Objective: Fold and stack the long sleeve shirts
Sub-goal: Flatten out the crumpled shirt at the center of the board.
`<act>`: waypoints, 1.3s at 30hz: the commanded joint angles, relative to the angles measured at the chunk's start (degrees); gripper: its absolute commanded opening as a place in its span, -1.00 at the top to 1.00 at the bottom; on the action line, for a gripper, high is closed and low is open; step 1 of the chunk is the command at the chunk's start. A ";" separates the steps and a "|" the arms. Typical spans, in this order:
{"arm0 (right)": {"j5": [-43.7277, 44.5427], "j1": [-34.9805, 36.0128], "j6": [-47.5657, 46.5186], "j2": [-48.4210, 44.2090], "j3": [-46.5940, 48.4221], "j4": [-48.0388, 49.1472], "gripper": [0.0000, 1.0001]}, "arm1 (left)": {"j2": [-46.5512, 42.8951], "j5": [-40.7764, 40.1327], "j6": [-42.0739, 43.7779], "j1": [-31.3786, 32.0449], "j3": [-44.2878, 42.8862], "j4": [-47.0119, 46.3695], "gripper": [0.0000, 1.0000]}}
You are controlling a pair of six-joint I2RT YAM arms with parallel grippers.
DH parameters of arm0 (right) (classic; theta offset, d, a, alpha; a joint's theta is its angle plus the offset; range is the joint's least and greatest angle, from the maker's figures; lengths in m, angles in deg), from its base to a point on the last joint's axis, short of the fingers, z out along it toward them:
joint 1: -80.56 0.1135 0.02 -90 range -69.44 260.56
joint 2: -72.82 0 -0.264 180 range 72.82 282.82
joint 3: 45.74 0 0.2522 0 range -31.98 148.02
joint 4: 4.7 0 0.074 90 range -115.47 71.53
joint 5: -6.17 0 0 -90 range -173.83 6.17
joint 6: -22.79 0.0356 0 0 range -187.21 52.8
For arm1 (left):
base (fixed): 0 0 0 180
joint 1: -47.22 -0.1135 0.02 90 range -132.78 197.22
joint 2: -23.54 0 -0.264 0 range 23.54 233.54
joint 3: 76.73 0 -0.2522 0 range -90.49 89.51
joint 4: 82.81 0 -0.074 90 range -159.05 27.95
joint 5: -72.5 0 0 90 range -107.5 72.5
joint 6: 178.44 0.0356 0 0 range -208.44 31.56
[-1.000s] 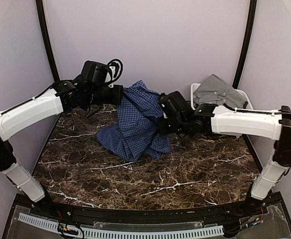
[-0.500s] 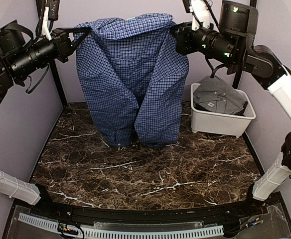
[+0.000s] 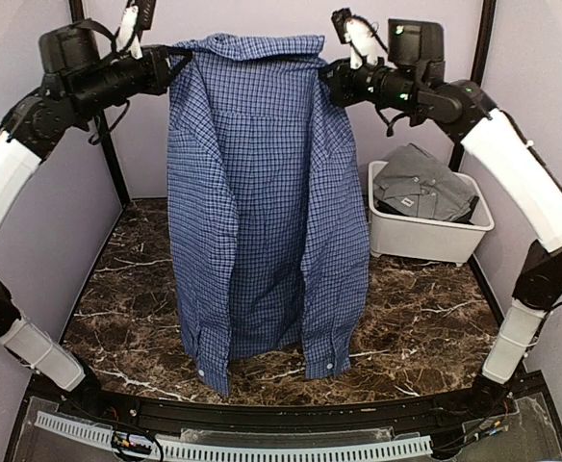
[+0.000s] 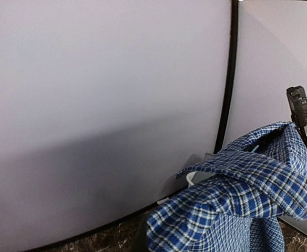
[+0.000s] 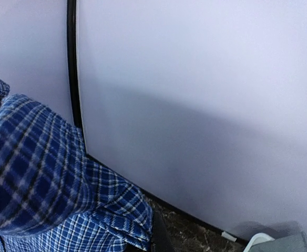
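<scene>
Holding navy checked shirt [image 3: 262, 192] high, pinching its shoulders in left gripper [image 3: 173, 64] and right gripper [image 3: 327, 77], letting it hang straight over table [image 3: 425, 318] for laying flat, leaving grey shirt [image 3: 423, 183] in white bin [image 3: 425, 243]

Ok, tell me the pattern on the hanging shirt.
The shirt is navy-blue fine check, clearest from top external.

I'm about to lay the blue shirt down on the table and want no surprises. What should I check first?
1. Left gripper holds one shoulder of the blue shirt: ok.
2. Right gripper holds the other shoulder: ok.
3. Shirt hangs spread, not bunched: ok.
4. Hem off the table: cannot tell.
5. Grey shirt out of the way in the white bin: ok.
</scene>
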 commanded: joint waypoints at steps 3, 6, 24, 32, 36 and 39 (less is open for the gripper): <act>-7.10 -10.98 12.07 14.31 -11.84 -3.12 1.00 | 14.92 7.86 -15.66 -13.62 10.40 3.98 1.00; -6.32 -12.66 13.43 22.64 -10.26 -4.38 1.00 | 23.75 10.69 -18.35 -16.15 13.50 1.09 0.96; -6.93 -4.75 18.81 8.93 -34.31 2.91 -0.37 | 8.53 12.26 -29.12 -17.55 46.66 -0.71 -0.57; -9.26 3.36 21.25 4.63 -47.24 7.57 -0.30 | -9.70 8.17 -38.54 -8.18 68.88 3.14 -0.46; -9.61 5.94 21.86 5.25 -50.65 8.67 -0.29 | -15.62 5.94 -43.56 -4.02 73.68 10.58 -0.39; -10.41 6.23 22.55 5.39 -53.19 10.11 -0.28 | -20.33 6.24 -46.54 -1.77 76.34 14.31 -0.35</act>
